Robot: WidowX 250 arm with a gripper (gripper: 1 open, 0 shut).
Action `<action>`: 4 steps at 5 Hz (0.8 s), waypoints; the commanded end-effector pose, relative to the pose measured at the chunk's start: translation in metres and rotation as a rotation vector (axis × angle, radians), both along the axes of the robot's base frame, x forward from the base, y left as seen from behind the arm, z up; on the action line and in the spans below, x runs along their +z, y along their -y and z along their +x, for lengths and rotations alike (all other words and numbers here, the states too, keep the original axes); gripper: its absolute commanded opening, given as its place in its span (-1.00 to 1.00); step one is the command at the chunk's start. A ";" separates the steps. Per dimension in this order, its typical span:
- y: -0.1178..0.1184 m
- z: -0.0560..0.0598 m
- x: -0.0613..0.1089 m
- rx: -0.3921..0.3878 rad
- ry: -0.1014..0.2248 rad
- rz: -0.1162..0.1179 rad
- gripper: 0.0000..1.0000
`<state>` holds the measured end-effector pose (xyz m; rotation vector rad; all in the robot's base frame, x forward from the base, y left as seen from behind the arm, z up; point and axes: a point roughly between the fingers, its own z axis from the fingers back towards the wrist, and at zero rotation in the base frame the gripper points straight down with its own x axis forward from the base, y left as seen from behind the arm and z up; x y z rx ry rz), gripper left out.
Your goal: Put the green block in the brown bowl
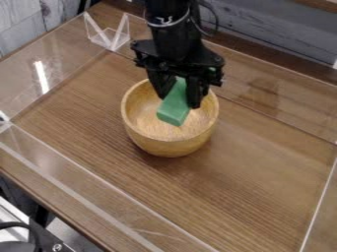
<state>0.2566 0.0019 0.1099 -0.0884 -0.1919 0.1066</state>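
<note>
The brown bowl (138, 136) is a round, thick-walled wooden bowl standing in the middle of the wooden table. My black gripper (176, 91) hangs over the bowl's far side, pointing steeply down. It is shut on the green block (172, 104), a flat light-green bar held tilted between the fingers. The block's lower end reaches down inside the bowl, close to its floor; whether it touches the floor I cannot tell. The block's upper end is hidden between the fingers.
A clear plastic wall (53, 162) runs around the table along the left and front sides. A folded clear stand (108, 35) sits at the back left. Wooden tabletop (250, 187) stretches to the right and front of the bowl.
</note>
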 end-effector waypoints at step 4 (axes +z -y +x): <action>-0.010 0.001 -0.003 0.015 0.028 -0.005 -1.00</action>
